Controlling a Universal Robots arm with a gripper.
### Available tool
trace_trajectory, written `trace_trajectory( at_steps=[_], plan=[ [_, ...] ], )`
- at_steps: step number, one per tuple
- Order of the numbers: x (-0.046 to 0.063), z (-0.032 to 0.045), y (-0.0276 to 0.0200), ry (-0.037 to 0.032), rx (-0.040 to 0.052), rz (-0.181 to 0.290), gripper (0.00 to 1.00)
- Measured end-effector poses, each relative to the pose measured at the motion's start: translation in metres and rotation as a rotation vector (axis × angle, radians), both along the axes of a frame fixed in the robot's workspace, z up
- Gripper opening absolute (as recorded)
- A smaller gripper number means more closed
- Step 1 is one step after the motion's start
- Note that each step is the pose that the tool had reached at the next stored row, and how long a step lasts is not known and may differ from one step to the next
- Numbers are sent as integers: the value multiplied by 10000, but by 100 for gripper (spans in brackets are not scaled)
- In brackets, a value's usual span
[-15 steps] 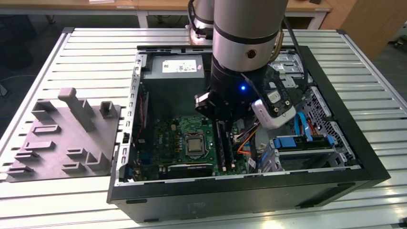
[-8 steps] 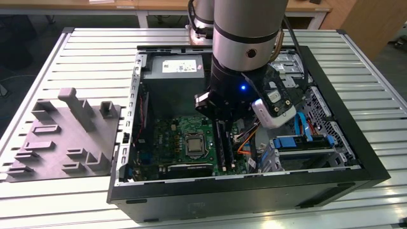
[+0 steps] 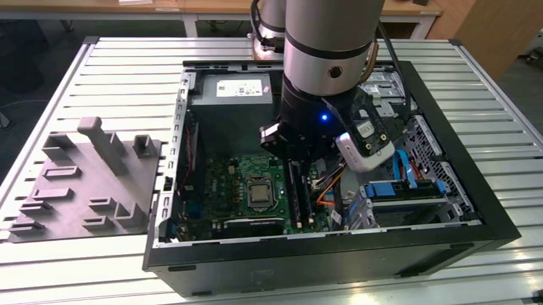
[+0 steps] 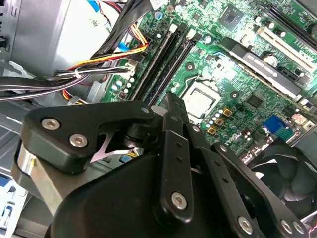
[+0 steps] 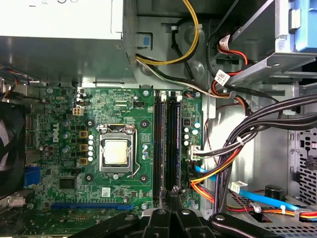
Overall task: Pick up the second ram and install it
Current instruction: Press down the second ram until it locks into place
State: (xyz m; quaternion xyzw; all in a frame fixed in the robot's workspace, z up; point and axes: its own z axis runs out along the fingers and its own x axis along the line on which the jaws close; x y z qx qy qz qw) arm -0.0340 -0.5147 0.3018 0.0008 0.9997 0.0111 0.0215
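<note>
One slatted metal table (image 3: 102, 70) under open computer case (image 3: 475, 210); desks (image 3: 212, 16) behind.

Beneath the black gripper (image 5: 173, 210) lies a green motherboard (image 5: 64, 106) with black ram slots (image 5: 166, 144). Beside it run orange, yellow, red and black cables (image 5: 218, 171). The case (image 3: 339, 254) is black; the slatted counter (image 3: 127, 70) is white, the tray (image 3: 85, 184) grey.

- The computer case (image 3: 441, 238) lies open on the slatted table (image 3: 127, 57), toward the exterior view's right.
- A parts tray (image 3: 81, 184) sits beside the case, near the table's edge on the exterior view's left.
- Inside the case, the motherboard (image 3: 233, 190) lies flat, the processor socket (image 5: 118, 153) at its middle.
- Two memory slots (image 5: 166, 144) run side by side just beside the socket.
- The power supply (image 3: 233, 92) sits in the case's far corner.
- The arm (image 3: 327, 70) reaches down into the case over the slots.
</note>
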Motion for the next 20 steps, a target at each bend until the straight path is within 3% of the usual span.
trace_trajectory(
  at_steps=[20],
  plan=[
    [0, -51, -73, 0, 0, 0, 10]
  ],
)
